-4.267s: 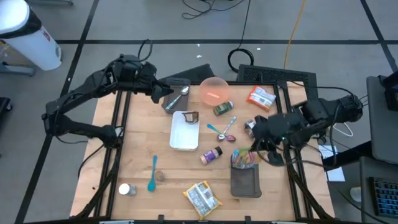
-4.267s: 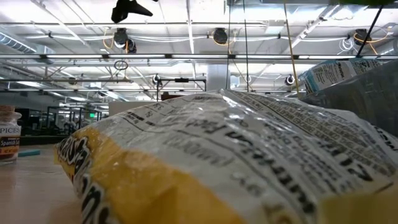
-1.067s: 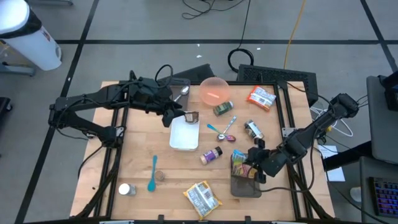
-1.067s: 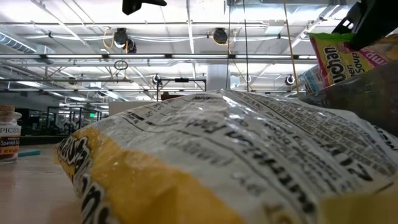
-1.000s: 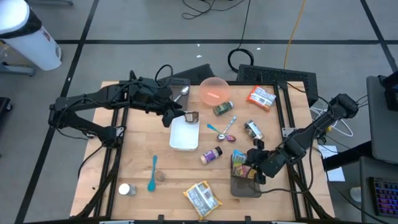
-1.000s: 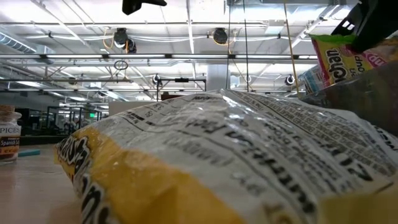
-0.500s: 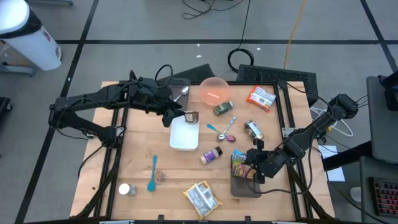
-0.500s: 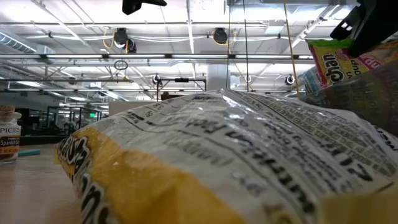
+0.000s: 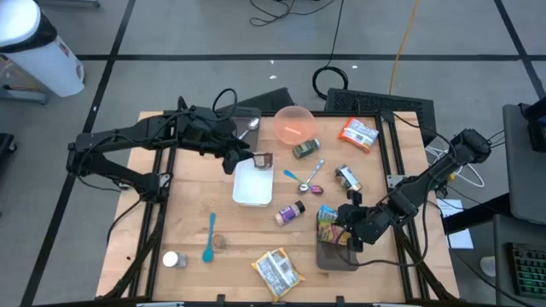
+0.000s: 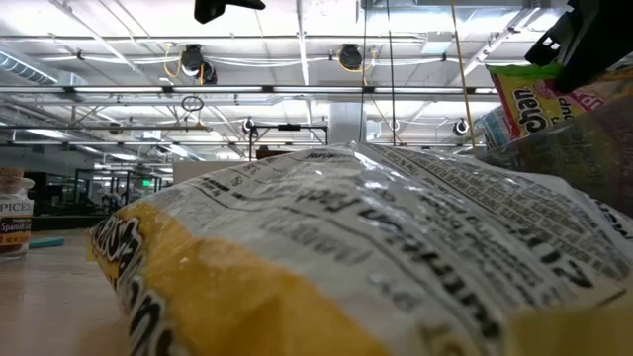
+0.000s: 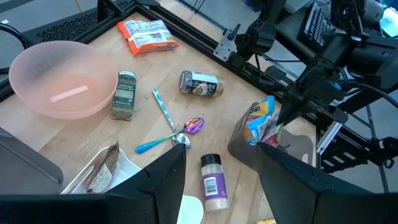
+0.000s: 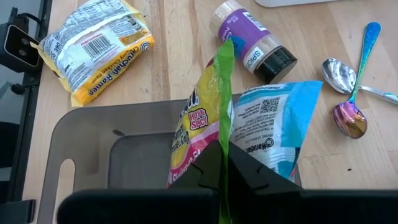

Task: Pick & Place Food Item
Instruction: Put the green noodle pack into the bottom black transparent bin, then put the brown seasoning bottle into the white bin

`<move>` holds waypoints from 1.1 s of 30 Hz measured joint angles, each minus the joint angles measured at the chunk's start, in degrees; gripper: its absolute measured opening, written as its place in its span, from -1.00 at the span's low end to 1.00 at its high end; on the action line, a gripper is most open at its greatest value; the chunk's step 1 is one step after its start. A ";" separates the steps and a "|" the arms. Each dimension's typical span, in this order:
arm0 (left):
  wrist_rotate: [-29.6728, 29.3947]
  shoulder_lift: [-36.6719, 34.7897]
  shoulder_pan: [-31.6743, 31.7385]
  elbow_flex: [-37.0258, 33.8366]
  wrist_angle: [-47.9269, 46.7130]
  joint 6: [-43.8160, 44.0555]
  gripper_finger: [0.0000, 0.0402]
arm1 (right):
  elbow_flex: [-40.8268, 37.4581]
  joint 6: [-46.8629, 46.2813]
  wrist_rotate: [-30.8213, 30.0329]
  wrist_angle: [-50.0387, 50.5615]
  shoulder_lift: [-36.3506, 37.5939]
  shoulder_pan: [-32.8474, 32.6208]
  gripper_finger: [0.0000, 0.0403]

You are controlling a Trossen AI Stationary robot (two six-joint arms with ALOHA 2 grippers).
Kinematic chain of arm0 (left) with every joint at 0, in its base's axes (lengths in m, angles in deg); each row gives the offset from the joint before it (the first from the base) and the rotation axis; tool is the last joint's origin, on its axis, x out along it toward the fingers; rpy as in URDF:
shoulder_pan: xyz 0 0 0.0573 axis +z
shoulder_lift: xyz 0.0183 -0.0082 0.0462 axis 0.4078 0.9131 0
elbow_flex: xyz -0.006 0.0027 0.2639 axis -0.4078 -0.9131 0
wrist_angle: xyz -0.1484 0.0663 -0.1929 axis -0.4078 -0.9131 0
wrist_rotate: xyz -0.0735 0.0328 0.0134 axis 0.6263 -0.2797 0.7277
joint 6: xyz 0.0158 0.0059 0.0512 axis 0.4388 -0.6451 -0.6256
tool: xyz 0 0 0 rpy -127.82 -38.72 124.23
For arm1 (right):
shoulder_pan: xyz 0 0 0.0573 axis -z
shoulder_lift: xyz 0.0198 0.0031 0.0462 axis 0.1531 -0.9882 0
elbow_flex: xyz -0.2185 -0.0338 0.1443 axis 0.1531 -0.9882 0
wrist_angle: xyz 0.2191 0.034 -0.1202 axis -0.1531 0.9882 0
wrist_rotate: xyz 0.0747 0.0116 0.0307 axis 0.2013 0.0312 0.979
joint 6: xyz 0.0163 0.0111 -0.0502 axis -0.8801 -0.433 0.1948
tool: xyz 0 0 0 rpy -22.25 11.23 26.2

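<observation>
I've got the right gripper [image 12: 219, 163] clamped tight on the edge of a green soup packet [image 12: 200, 124], holding it upright over the dark bin [image 9: 338, 251] at the table's near-right corner. The packet's lower part sits inside the bin, touching a blue packet [image 12: 268, 121] already standing in there. From the low cam the green packet [image 10: 559, 94] shows at upper right w/ the gripper above it.

Left gripper [image 9: 235, 158] hangs over the far-left part of the table, by the top edge of the white tray [image 9: 252, 181], fingers [image 11: 165, 180] partway apart, nothing between them.

Elsewhere on the table: yellow noodle pack [image 9: 278, 270] just left of the bin, purple-label spice jar [image 9: 290, 212], pink bowl [image 9: 294, 124], orange pack [image 9: 358, 133], teal spoon [image 9: 209, 238].
</observation>
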 joint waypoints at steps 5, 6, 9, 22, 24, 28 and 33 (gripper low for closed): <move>0.00 0.00 0.00 0.00 0.00 0.00 0.01 | 0.00 -0.04 0.04 -0.01 0.00 0.00 -1.00; 0.00 0.00 0.00 0.00 0.00 0.00 0.01 | 0.00 -0.02 0.04 -0.01 0.00 0.00 -1.00; 0.00 0.00 0.00 0.00 0.00 0.00 0.01 | 0.02 -0.02 0.07 -0.01 0.00 0.00 -1.00; 0.00 0.00 0.00 0.00 -0.02 -0.39 0.01 | 0.04 0.15 0.07 -0.41 0.00 0.02 -0.64; 0.01 0.00 0.00 0.00 -0.02 -0.39 0.01 | 0.04 0.13 0.07 -0.55 0.00 0.02 -0.59; 0.02 0.00 -0.01 0.00 -0.02 -0.55 0.01 | 0.04 0.39 0.16 -1.53 0.04 0.02 -0.52; 0.02 0.00 0.00 0.00 -0.04 -0.55 0.01 | 0.04 1.39 0.22 -2.17 1.43 0.07 -0.50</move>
